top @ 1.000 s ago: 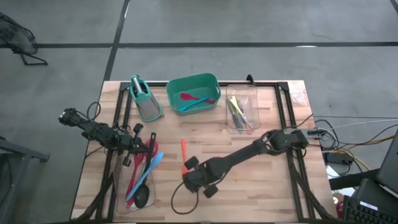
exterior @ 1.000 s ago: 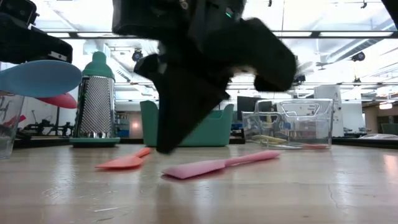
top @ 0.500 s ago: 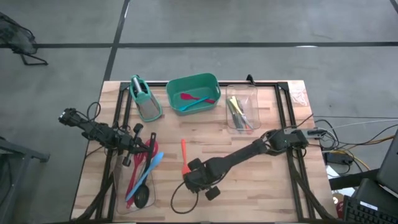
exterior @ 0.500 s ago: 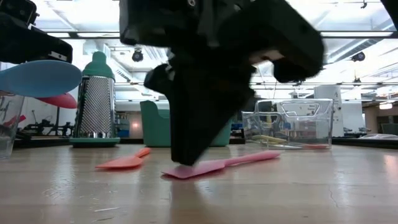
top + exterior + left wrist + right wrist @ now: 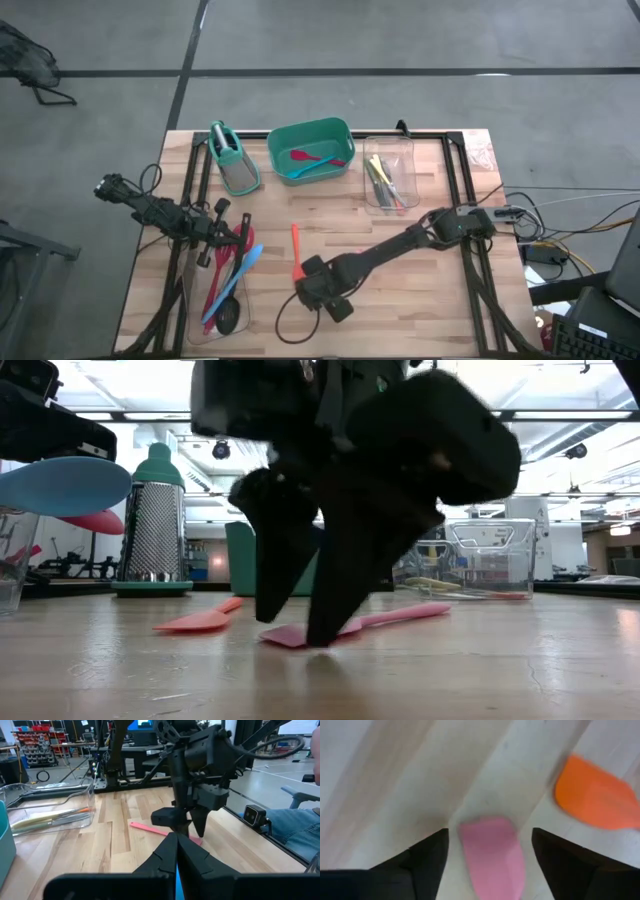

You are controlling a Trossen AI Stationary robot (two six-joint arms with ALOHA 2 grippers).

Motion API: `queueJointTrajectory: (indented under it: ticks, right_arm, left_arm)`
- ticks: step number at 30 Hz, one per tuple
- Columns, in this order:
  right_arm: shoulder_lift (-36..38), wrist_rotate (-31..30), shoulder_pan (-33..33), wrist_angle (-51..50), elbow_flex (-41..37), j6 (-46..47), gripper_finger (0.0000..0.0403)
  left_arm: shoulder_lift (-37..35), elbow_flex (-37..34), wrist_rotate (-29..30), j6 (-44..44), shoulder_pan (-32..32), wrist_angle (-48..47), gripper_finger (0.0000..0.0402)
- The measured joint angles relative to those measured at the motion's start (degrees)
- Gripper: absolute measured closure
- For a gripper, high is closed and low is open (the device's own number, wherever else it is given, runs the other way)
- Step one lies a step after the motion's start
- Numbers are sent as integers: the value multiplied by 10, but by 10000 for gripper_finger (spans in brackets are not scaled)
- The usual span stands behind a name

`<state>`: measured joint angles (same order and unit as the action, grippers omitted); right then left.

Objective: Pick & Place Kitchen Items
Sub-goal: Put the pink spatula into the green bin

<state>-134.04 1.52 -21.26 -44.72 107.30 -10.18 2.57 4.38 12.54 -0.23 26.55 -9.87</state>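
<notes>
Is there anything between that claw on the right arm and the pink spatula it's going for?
Nothing visible. The right end effector is open, its fingers standing on either side of the pink spatula's blade on the table. The orange spatula lies off to one side, apart.

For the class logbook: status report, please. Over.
Right gripper open, jaws straddling pink spatula on table. Left gripper shut, parked. Orange spatula close alongside.

Pale, smooth wood worktop (image 5: 500, 660) with visible grain; matt pink silicone spatula (image 5: 370, 622); perforated shiny metal grater (image 5: 152, 530); clear glossy plastic bin (image 5: 480, 558); matt green plastic tub (image 5: 312, 150).
</notes>
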Motion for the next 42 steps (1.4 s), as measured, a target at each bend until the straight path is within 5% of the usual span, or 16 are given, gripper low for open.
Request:
queueJointTrajectory:
  ticks: [8, 25, 31, 42]
  right_arm:
    - [5, 20, 9, 19, -48, 16, 129]
    - [8, -13, 6, 52, -85, 24, 339]
    - [15, -56, 4, 14, -32, 23, 349]
    - [21, -224, 28, -88, 113, -50, 346]
  left_arm:
    - [0, 0, 0, 0, 0, 0, 392]
    - [0, 0, 0, 0, 0, 0, 392]
    - [0, 0, 0, 0, 0, 0, 392]
    - [0, 0, 0, 0, 0, 0, 392]
